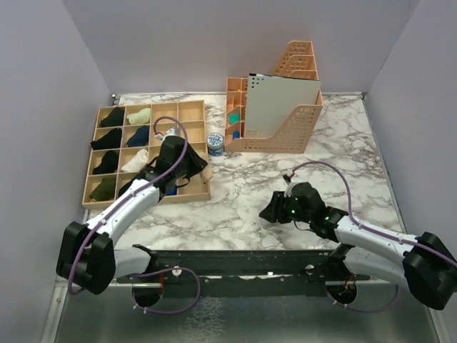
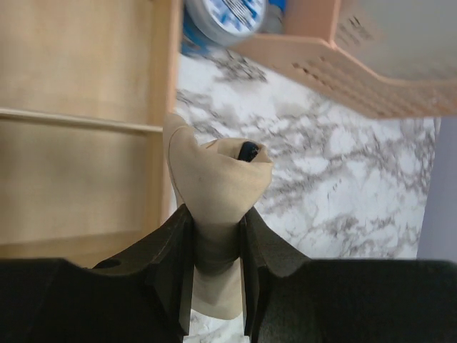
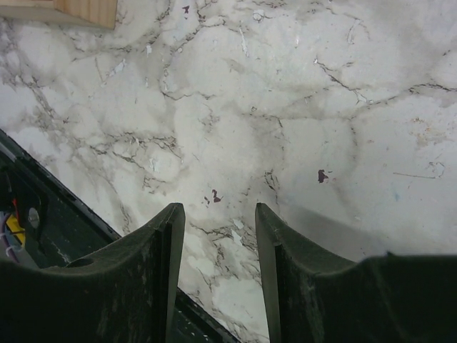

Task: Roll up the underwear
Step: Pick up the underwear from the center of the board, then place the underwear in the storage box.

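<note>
The right gripper (image 3: 218, 211) hangs over the marble table (image 3: 285, 107), its jaws half open with nothing between them. Farther in, the left gripper (image 2: 216, 225) pinches the rolled beige underwear (image 2: 214, 175) at the right edge of the wooden divider tray (image 2: 163, 71). Behind stands a small blue-and-white tin (image 2: 225, 14), its print too blurred to read, beside the peach file rack (image 1: 300, 132).

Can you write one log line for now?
left pincer: shut on beige underwear roll | place: by wooden box edge | right pincer: open, empty
</note>
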You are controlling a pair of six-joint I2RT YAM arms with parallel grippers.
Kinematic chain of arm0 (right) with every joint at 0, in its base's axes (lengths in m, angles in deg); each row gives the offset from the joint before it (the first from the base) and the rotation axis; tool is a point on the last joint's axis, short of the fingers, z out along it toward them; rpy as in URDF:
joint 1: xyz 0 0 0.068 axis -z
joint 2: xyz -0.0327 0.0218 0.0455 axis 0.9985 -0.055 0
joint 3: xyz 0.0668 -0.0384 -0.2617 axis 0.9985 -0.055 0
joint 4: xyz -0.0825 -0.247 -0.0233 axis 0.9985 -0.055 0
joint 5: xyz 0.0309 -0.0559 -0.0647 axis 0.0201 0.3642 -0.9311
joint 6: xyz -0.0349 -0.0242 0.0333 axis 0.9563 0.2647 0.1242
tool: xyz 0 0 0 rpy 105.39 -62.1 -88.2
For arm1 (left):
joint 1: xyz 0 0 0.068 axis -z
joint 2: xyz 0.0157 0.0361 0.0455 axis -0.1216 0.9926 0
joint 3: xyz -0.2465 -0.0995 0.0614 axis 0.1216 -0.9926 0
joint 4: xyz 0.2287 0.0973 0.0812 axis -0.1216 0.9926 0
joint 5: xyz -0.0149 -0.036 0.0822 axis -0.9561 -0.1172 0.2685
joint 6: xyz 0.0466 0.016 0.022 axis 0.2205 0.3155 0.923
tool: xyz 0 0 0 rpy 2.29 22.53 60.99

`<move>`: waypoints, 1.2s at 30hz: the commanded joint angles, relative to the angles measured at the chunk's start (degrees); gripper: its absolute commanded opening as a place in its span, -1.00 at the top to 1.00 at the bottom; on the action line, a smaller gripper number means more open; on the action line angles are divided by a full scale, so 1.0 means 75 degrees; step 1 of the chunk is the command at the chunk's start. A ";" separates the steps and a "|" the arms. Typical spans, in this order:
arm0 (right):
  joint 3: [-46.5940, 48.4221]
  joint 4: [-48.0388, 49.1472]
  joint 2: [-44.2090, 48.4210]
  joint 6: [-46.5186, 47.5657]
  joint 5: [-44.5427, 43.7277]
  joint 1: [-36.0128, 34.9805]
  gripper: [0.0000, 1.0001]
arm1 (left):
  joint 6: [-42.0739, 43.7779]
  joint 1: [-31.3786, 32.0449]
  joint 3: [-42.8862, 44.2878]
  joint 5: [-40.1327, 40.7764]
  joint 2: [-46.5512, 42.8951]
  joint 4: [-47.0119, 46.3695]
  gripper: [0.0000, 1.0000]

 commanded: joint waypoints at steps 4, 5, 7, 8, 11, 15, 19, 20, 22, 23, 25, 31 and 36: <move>0.0117 -0.0495 0.0163 0.0056 -0.0001 -0.0038 0.04 | -0.0586 -0.1550 -0.0444 -0.0557 0.0178 -0.0326 1.00; 0.0106 -0.0505 0.0191 0.0049 -0.0032 -0.0043 0.03 | -0.0737 -0.1678 -0.0537 -0.0728 0.0272 -0.0548 1.00; 0.0089 -0.0511 0.0189 0.0043 -0.0031 -0.0042 0.03 | -0.1018 -0.1852 -0.0856 -0.0966 0.0506 -0.1017 1.00; 0.0101 -0.0505 0.0179 0.0058 -0.0025 -0.0045 0.03 | -0.1149 -0.1891 -0.0935 -0.1002 0.0622 -0.1099 1.00; 0.0108 -0.0611 0.0133 0.0080 -0.0018 -0.0036 0.04 | -0.1408 -0.1915 -0.1146 -0.1058 0.0815 -0.1335 1.00; 0.0017 -0.0642 0.0142 0.0054 0.0007 -0.0036 0.04 | -0.1923 -0.1915 -0.1667 -0.1169 0.0916 -0.1872 1.00; 0.0007 -0.0593 0.0042 0.0015 0.0059 -0.0034 0.04 | -0.2310 -0.1903 -0.2067 -0.1365 0.1106 -0.2311 1.00; 0.0009 -0.0588 0.0011 0.0007 0.0068 -0.0044 0.04 | -0.2404 -0.1903 -0.2158 -0.1355 0.1087 -0.2398 1.00; -0.0023 -0.0325 -0.0059 -0.0020 0.0113 -0.0045 0.04 | -0.2702 -0.1903 -0.2352 -0.1310 0.0983 -0.2499 1.00; -0.0036 -0.0276 -0.0101 -0.0029 0.0136 -0.0040 0.04 | -0.2842 -0.1898 -0.2450 -0.1303 0.0919 -0.2589 1.00; -0.0029 -0.0233 -0.0191 -0.0042 0.0182 -0.0045 0.04 | -0.3049 -0.1893 -0.2535 -0.1188 0.0844 -0.2524 1.00; 0.0048 -0.0192 -0.0393 0.0000 0.0269 -0.0045 0.05 | -0.2747 -0.1877 -0.2098 -0.0753 0.1030 -0.1720 0.74; 0.0100 -0.0208 -0.0385 0.0007 0.0221 -0.0035 0.05 | -0.2436 -0.1798 -0.1672 -0.0497 0.1088 -0.1036 0.23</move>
